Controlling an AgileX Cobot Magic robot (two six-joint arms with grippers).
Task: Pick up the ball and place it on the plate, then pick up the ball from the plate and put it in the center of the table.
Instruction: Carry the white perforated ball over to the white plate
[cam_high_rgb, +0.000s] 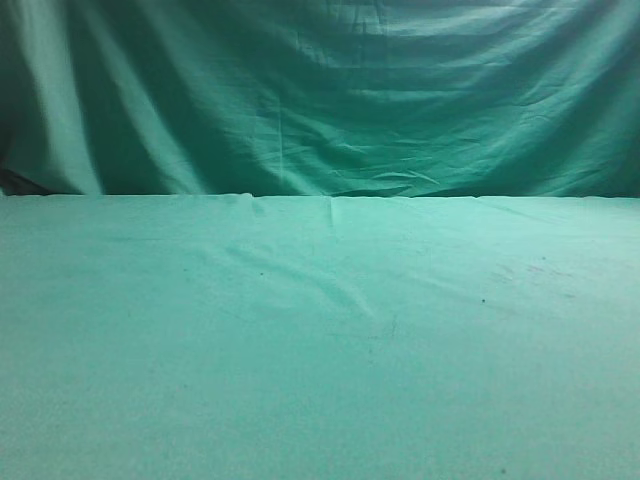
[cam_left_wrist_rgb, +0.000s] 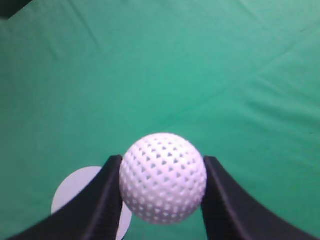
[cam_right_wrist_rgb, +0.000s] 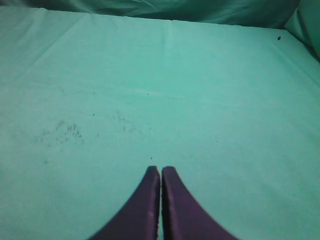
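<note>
Gripping the ball (cam_left_wrist_rgb: 163, 178) between its two dark fingers (cam_left_wrist_rgb: 102, 202), the left gripper (cam_left_wrist_rgb: 162, 192) is carrying it clear above the table (cam_left_wrist_rgb: 200, 75). Just below and to the left of the ball in the left wrist view, the plate (cam_left_wrist_rgb: 75, 192) is peeking out as a pale disc, partly hidden behind the left finger, so the coming move seems to turn on that small offset. Being round, the ball has no long axis. Over bare cloth the right gripper (cam_right_wrist_rgb: 161, 172) is idling with its jaws pressed together on nothing. No brand, label or writing is showing anywhere.
</note>
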